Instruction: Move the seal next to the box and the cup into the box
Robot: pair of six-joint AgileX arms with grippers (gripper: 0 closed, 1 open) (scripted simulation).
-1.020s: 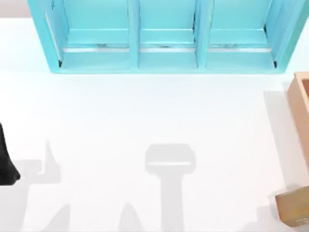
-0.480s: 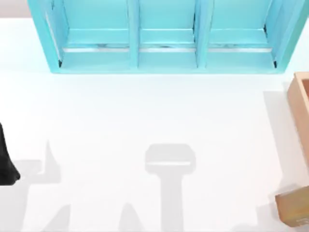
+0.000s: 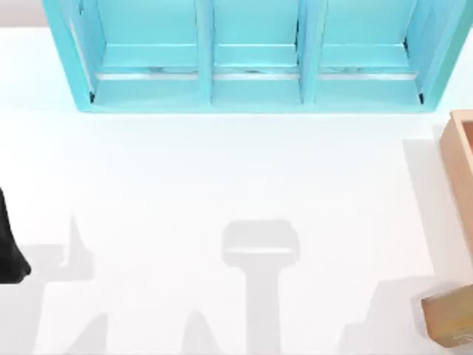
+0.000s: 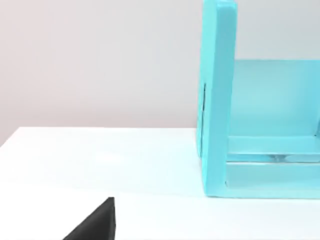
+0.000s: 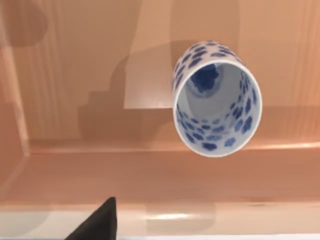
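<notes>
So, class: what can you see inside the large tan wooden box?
Inside the large tan wooden box stands a white cylindrical cup with dark blue pattern, mouth open and nothing in it. The floor under the cup is covered.

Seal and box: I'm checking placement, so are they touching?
Cannot tell. In the top view the seal sits at the table's right edge just below the box, but the frame crops where they would meet.

Blue-patterned cup inside tan box (mouth toward camera), wooden seal just beside box
</notes>
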